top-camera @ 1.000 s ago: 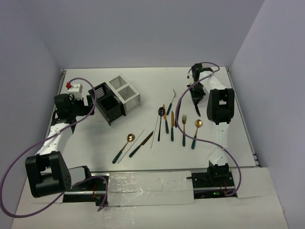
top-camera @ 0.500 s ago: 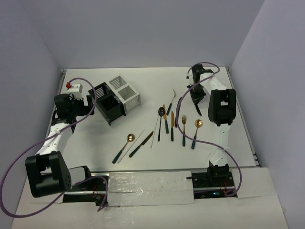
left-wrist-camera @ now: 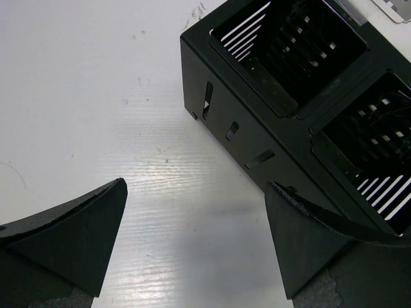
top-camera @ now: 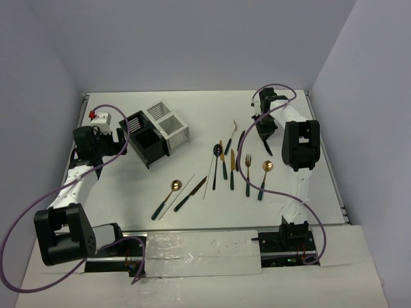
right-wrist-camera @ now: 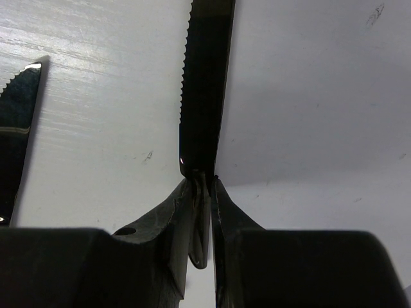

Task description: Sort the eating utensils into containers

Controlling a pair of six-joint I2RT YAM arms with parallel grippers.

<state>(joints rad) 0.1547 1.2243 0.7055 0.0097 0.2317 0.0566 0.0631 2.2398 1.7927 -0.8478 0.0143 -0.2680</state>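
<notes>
Barely started: right gripper (right-wrist-camera: pixel 202 183) clamped on black serrated knife (right-wrist-camera: pixel 204 83) at table's far right; left gripper (left-wrist-camera: pixel 196 192) spread wide, empty, just beside black caddy (left-wrist-camera: pixel 237 128). Remaining utensils (top-camera: pixel 225 163) loose mid-table, well apart from black and white caddy (top-camera: pixel 172 122); nothing visible inside either.

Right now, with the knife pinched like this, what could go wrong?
The right gripper holds the serrated knife only at one end by its fingertips, so it may pivot or slip in transit. The open left gripper sits close beside the black caddy and might nudge it.
</notes>
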